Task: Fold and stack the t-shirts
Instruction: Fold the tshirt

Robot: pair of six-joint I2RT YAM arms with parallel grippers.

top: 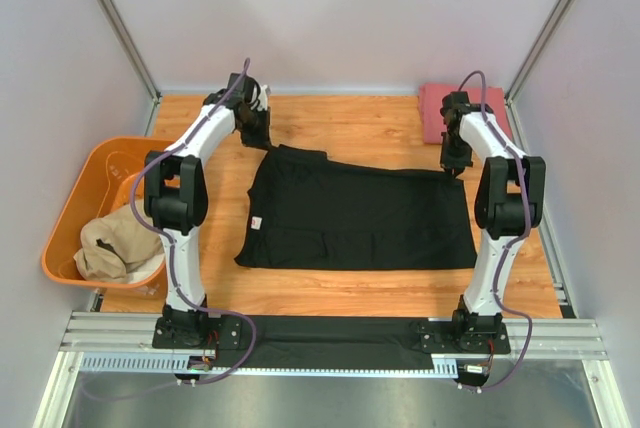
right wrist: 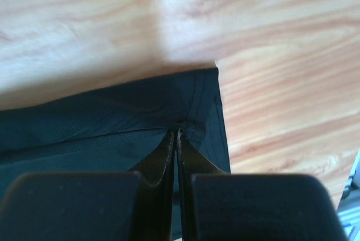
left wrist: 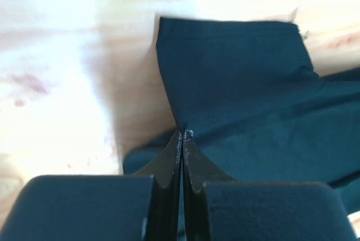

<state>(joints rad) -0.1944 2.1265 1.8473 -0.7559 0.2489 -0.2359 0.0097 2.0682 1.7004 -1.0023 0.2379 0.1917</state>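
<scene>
The black t-shirt (top: 360,216) lies spread across the middle of the wooden table, its small white label (top: 258,221) near its left edge. My left gripper (top: 265,143) is at the shirt's far left corner. In the left wrist view its jaws (left wrist: 183,134) are shut, pinching a fold of the black cloth (left wrist: 242,83). My right gripper (top: 452,170) is at the far right corner. It is likewise shut (right wrist: 175,132) on the black hem (right wrist: 208,106). A pinkish-red t-shirt (top: 436,108) lies folded at the back right. A tan t-shirt (top: 115,243) sits crumpled in the tub.
An orange plastic tub (top: 75,198) stands off the table's left edge. Another dark cloth (top: 330,343) lies along the near rail between the arm bases. Grey walls and metal posts close in the back and both sides.
</scene>
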